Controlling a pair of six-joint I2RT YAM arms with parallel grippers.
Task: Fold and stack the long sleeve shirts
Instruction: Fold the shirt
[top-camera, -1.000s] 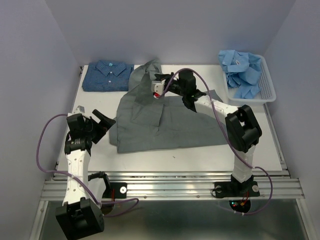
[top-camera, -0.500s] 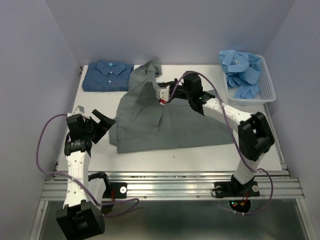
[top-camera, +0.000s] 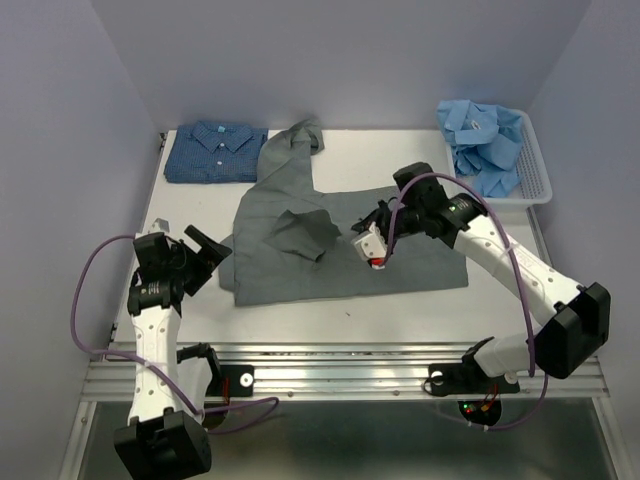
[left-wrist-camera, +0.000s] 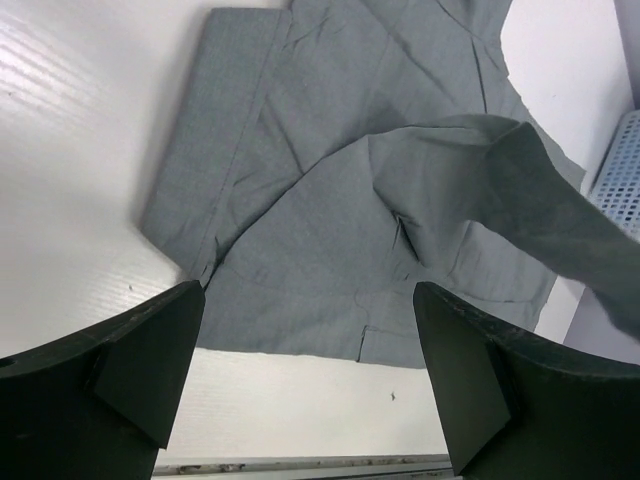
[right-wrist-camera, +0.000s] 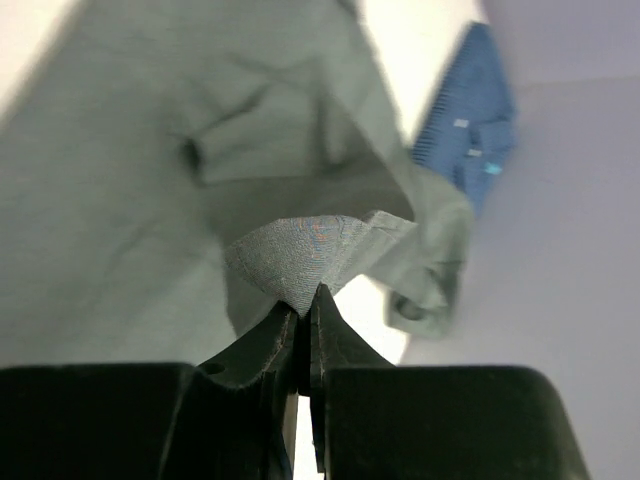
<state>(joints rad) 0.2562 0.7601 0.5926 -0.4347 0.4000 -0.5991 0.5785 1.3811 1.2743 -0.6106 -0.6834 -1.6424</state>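
Grey shirt (top-camera: 340, 255), a plain matte woven cloth, lies spread across the middle of a white table (top-camera: 400, 150). Its body forms a rough rectangle with soft creases. One sleeve trails toward the far edge and ends in a crumpled bunch. A flap of the cloth is lifted and folded over near the shirt's centre, making a raised triangular peak.

The right gripper (right-wrist-camera: 305, 300) is clamped on this cloth. In the right wrist view its black fingers are pressed together, with a small cone of grey fabric pinched at their tips.

The left gripper (left-wrist-camera: 310, 370) hangs just off the shirt's left edge, its two broad black fingers spread wide and holding nothing.

A dark blue shirt (top-camera: 215, 152) with a fine pale pattern sits neatly folded at the far left corner, collar up.

At the far right, light blue shirts (top-camera: 485, 145) are heaped, rumpled, in a white slatted plastic basket (top-camera: 540, 170).
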